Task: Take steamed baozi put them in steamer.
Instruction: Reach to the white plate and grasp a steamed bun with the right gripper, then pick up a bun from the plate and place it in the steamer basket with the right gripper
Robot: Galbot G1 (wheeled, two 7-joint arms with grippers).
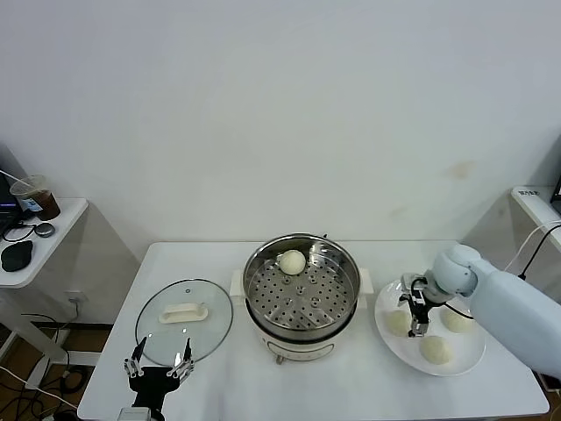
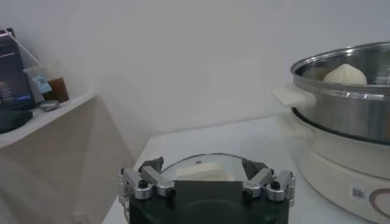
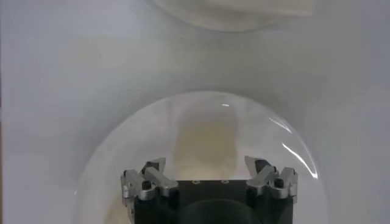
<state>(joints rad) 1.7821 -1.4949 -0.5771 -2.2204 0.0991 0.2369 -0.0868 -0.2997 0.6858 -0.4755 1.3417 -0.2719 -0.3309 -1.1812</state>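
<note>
Worktop (image 1: 351, 386) in white carried the lid, the steamer and the plate. At the near left edge our left claw (image 1: 159, 362) hung parked with its fingers spread wide and nothing between them, just near of the glass lid (image 1: 184, 331), which lay flat with its white handle (image 1: 184, 311) up. At the middle stood the steamer (image 1: 301, 294), a shiny steel pot on a white base; one baozi (image 1: 292, 261) sat on its perforated tray against the far wall, a little left of centre. The left wrist view showed that same bun (image 2: 345, 73) rising above the pot's rim (image 2: 341, 61). To the right lay the white plate (image 1: 469, 358) with three more baozi: one on its left side (image 1: 399, 322), one near (image 1: 436, 349), one to the right (image 1: 458, 319). Our right claw (image 1: 416, 307) hovered over the left of those buns, fingers (image 3: 146, 179) fully spread and gripping nothing.
</note>
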